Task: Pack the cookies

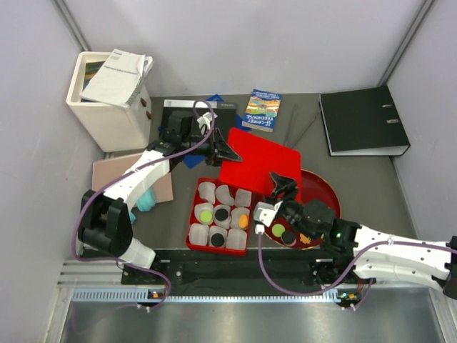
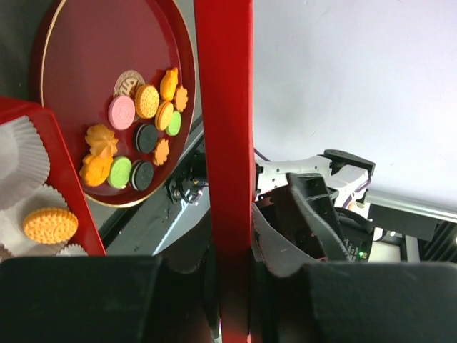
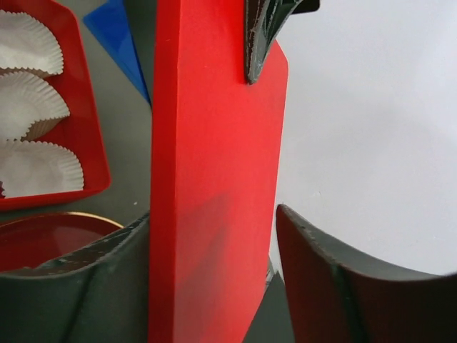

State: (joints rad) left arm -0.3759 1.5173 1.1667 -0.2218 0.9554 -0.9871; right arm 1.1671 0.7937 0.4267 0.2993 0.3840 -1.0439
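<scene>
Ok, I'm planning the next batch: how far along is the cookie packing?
Done: at least four packed cookies sit in liners in the red box. In hand: the left pincer grips the red lid; the right pincer stands open around it. Left: many loose cookies lie on the dark red plate, and several liners are empty.

The box sits mid-desk with paper cups in it. The lid is behind it to the right, overlapping the left of the plate. Cookies lie in some cups and on the plate's near part; a bin stands far left, a book behind the lid, and a binder far right.
</scene>
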